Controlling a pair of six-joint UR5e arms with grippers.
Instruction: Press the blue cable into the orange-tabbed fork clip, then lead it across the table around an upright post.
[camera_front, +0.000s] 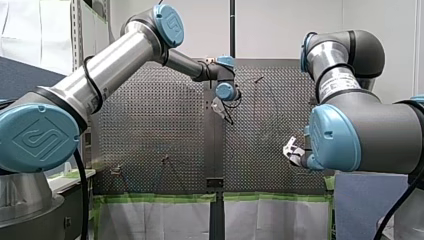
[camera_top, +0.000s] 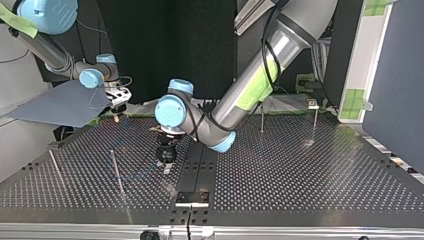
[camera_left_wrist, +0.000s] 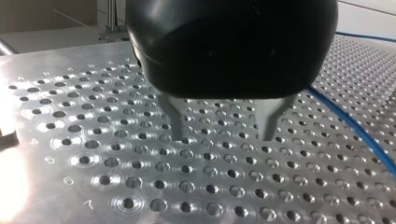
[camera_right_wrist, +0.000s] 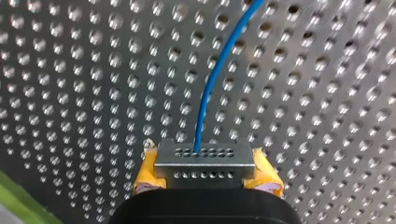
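Left gripper (camera_left_wrist: 223, 136) spread, empty, over table (camera_left_wrist: 116, 177); blue cable (camera_left_wrist: 355, 128) just beside it. Right gripper (camera_right_wrist: 205, 181) pinches blue cable at holed metal block (camera_right_wrist: 205, 158). You have thin post (camera_top: 116, 172) near left gripper.

Blue cable (camera_right_wrist: 205, 93): thin, gently curved, end pinched in right hand (camera_right_wrist: 204, 159).

Our perforated metal worktop (camera_front: 150, 125) gleams under bright room light, a dark strip (camera_front: 216, 150) running down its middle. In the front view we see a plain white wall (camera_front: 280, 25) beyond its far edge, a black pole (camera_front: 232, 25) standing against it, and a slotted metal upright (camera_front: 76, 30) at the far left. Green tape (camera_front: 150, 198) edges white sheeting (camera_front: 150, 220) along the near side. In the top view, a black backdrop (camera_top: 165, 45) hangs behind, with a dark blue partition (camera_top: 395, 75) at the right.
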